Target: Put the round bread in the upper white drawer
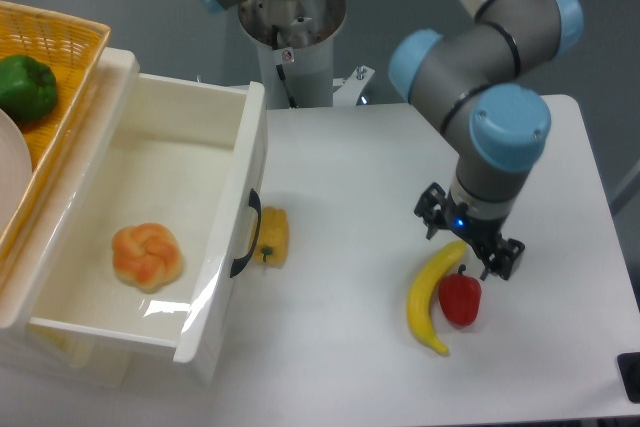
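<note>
The round bread [147, 255], an orange-tan knotted bun, lies on the floor of the upper white drawer [195, 137], towards its near end. The drawer is pulled open, with its black handle [248, 235] on the front wall. My gripper [470, 243] is far to the right over the table, high above a banana [432, 294] and a red pepper [459, 298]. Its fingers point down and it holds nothing; the jaws stand wide open.
A small yellow pepper [271, 237] lies on the table against the drawer front. A woven yellow basket [60, 47] at the far left holds a green pepper [26, 88] and a white plate edge. The arm's base [292, 27] stands at the back.
</note>
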Robot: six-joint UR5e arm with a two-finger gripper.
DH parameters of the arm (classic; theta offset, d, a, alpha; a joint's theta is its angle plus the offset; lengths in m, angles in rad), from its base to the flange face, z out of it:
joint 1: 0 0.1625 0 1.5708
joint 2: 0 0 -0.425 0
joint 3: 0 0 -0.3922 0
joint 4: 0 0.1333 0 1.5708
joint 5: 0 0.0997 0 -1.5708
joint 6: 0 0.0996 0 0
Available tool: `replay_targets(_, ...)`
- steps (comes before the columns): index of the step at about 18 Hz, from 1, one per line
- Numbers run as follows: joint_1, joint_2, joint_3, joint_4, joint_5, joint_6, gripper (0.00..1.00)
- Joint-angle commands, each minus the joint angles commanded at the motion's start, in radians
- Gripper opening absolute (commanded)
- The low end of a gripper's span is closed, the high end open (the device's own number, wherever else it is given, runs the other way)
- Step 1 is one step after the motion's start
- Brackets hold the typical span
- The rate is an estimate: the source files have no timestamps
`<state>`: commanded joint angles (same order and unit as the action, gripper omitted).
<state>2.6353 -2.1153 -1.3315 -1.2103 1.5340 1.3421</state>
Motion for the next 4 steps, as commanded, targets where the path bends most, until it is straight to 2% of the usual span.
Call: replay_targets(4,0.012,-0.014,0.000,0.002,0.000,0.065,1.00)
